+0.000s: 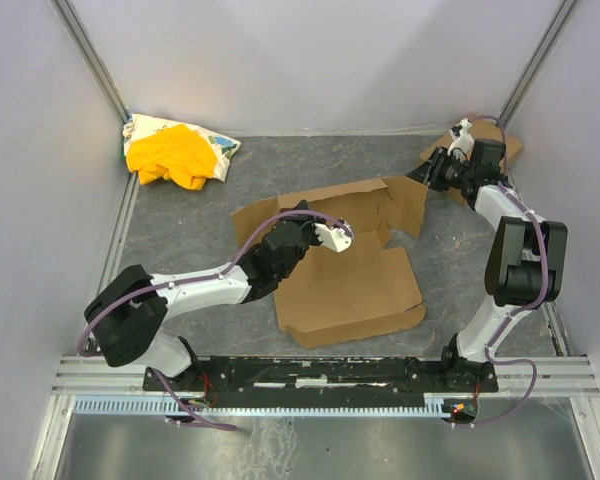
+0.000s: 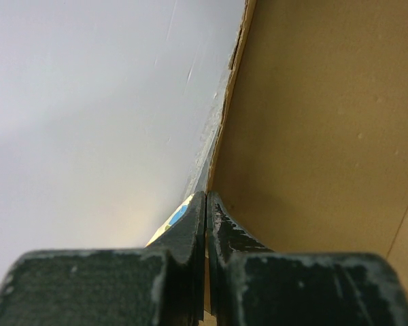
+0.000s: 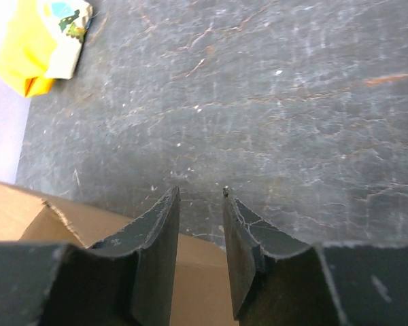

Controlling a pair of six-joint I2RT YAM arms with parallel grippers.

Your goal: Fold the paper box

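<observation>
The paper box (image 1: 355,285) lies opened out in the middle of the table, with its back panel and side flaps partly raised. My left gripper (image 1: 292,215) is at the back panel's upper edge. In the left wrist view it (image 2: 207,197) is shut on a thin edge of the cardboard (image 2: 326,122), which stands upright on its right. My right gripper (image 1: 421,175) is at the box's far right flap. In the right wrist view it (image 3: 200,193) is open, and the flap's edge (image 3: 20,214) lies below and behind its fingers.
A yellow-and-white cloth bundle (image 1: 175,150) lies in the far left corner and shows in the right wrist view (image 3: 34,41). A second brown cardboard box (image 1: 502,150) sits in the far right corner behind my right arm. White walls enclose three sides of the table.
</observation>
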